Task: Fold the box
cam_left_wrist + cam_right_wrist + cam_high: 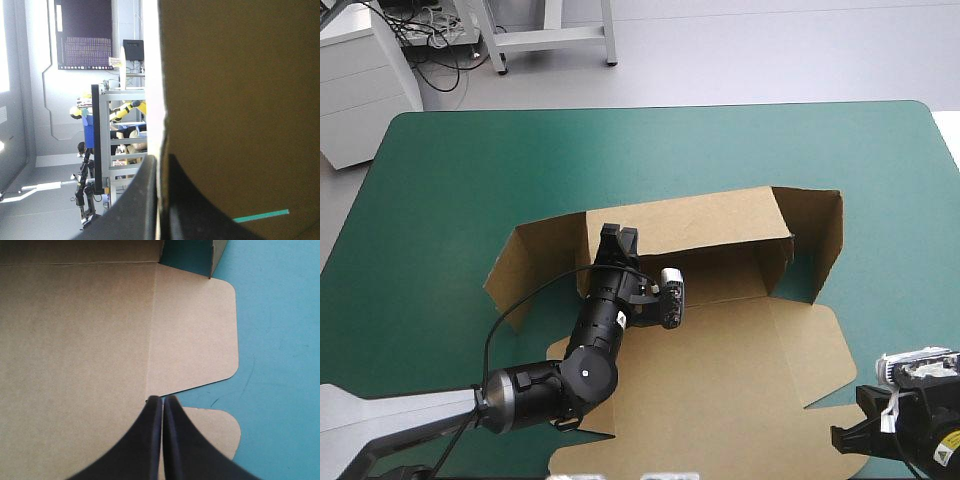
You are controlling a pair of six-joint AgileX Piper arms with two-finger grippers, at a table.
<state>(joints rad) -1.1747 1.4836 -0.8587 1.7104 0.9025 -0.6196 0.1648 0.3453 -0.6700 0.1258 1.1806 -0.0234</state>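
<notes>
- The brown box (720,340) is lying half-formed in the middle of the teal-green table (470,160). Its far wall and side walls are standing raised, and its lid is lying flat toward the near edge.
- The left gripper (618,235) is pinching the far wall's top edge, with the board sitting between its black fingers (135,200).
- The right gripper (162,400) is sitting near the table's near right corner with its fingers pressed together, pointing at the notch between the lid's two rounded flaps.

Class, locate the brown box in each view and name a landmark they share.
High view: box mid-table, far walls raised.
Left wrist view: box, one wall clamped in the left gripper.
Right wrist view: box flat under the right gripper.
Shared: teal-green cover.
</notes>
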